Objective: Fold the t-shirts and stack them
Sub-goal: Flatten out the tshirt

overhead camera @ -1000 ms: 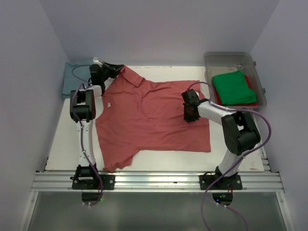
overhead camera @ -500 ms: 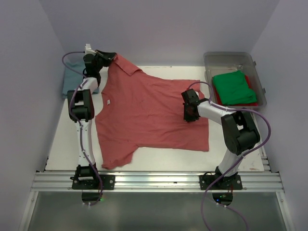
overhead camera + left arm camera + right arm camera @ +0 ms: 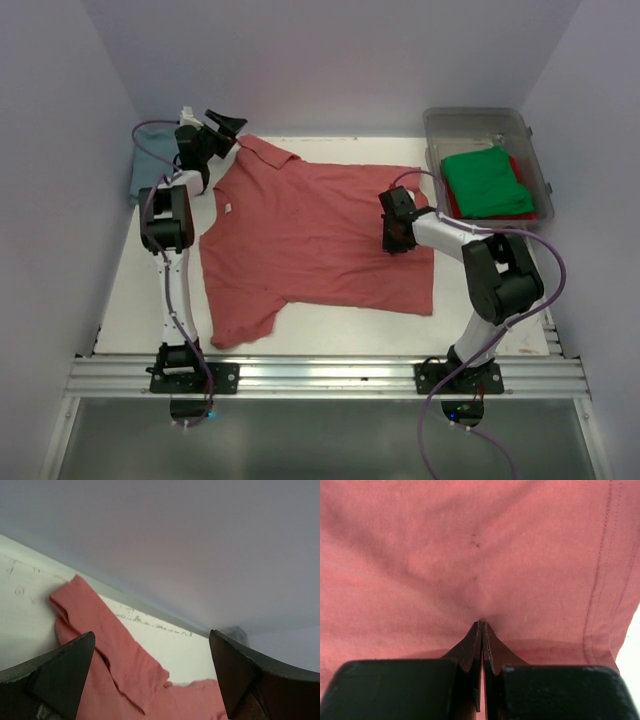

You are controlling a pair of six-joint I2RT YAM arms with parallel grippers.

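**Left jaws wide at a sleeve, right jaws shut against the cloth**

Here's the salmon-red shirt (image 3: 320, 240), spread out across the middle of the white table (image 3: 130, 300). Its far sleeve points to the far left corner, its hem lies on the right, and the other short sleeve hangs toward the near edge. There's a small white tag (image 3: 228, 209) on the cloth just below the collar.

Up at that far left corner, the left gripper (image 3: 208, 127) hovers above the sleeve end with its jaws spread as wide as they go. From its wrist view both dark fingers (image 3: 60, 672) stand well apart. The sleeve of the shirt lies on the table below and between them, clear of both.

Over on the right, the right gripper (image 3: 481, 625) is low on the shirt near the hem side. Its jaws are pressed tight together, and the fabric puckers to a point right at the tips, pressed down there.

Behind the left arm, against the left wall, a teal-blue shirt (image 3: 146, 168) lies partly hidden. At the far right sits the clear bin (image 3: 520, 125), with a folded green shirt (image 3: 485, 180) inside, lying on top of a red shirt (image 3: 449, 206) that peeks out at the edges.
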